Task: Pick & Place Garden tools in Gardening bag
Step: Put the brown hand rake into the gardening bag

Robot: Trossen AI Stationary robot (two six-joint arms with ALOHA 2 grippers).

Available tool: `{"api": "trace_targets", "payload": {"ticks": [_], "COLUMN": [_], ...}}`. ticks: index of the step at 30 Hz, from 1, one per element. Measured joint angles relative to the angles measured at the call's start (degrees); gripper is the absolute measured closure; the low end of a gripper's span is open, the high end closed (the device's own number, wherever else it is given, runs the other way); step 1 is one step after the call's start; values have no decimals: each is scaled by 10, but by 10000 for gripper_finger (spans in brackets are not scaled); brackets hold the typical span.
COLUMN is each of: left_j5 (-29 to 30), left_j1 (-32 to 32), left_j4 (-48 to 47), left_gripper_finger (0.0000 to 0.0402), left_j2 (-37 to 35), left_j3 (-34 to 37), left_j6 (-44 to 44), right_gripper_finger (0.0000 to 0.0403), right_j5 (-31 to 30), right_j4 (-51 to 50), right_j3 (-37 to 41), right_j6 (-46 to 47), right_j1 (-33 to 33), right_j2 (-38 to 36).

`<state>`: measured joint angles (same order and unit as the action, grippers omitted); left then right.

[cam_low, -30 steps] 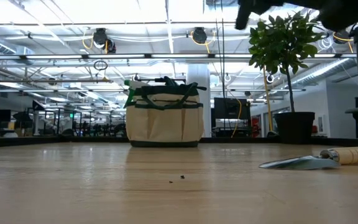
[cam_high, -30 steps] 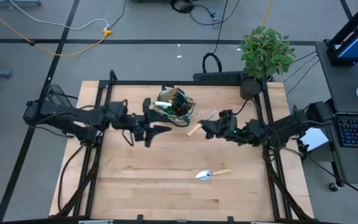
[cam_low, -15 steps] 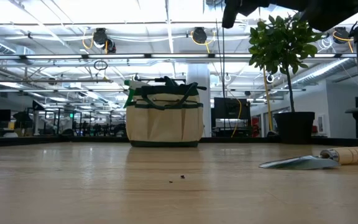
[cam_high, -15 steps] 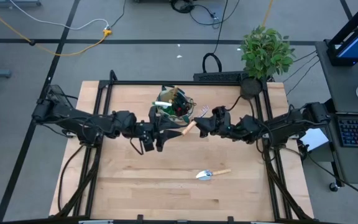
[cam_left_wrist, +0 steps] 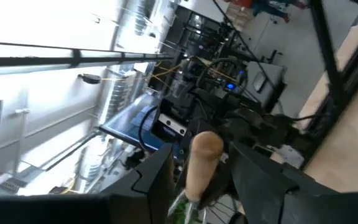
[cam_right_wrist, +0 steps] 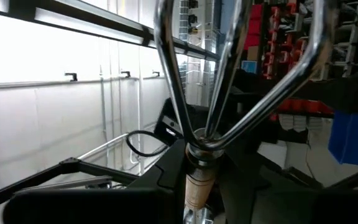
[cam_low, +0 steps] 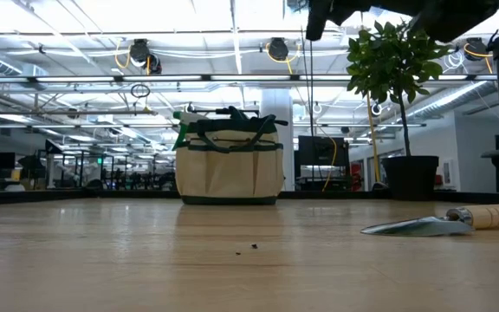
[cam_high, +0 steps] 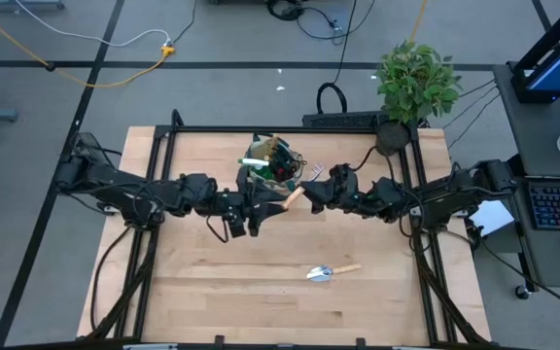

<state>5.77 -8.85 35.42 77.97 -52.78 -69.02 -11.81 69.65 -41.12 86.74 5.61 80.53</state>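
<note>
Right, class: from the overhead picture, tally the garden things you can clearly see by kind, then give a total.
Gardening bag: 1
Trowel lying on the table: 1
Wooden-handled rake held in the air by the right gripper, its handle between the left gripper fingers: 1
Potted plant: 1
Total: 4 (the bag's contents are too jumbled to count)

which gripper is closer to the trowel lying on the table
Neither clearly. Left gripper and right gripper meet at a raised rake by the bag, both well away from the trowel.
</note>
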Motion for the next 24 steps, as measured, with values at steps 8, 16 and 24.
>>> {"api": "trace_targets", "payload": {"ticks": [8,16,24], "left_j5": [0,-48,-58], "left_j1": [5,-12,-20], "left_j4": [-2,7,8], "left_gripper_finger": [241,241,241], "left_j2": [33,35,35], "left_j3": [-43,-54,-54], "left_j6": [-26,-30,-32], "right_gripper_finger": [343,343,343], "right_j5": [29,31,31], "right_j4": [-31,-25,-24], "right_j3": [-25,-25,-24], "right_j6": [-16,-19,-9], "right_j1": [-3,-4,-8], "right_j2": [0,0,0]}}
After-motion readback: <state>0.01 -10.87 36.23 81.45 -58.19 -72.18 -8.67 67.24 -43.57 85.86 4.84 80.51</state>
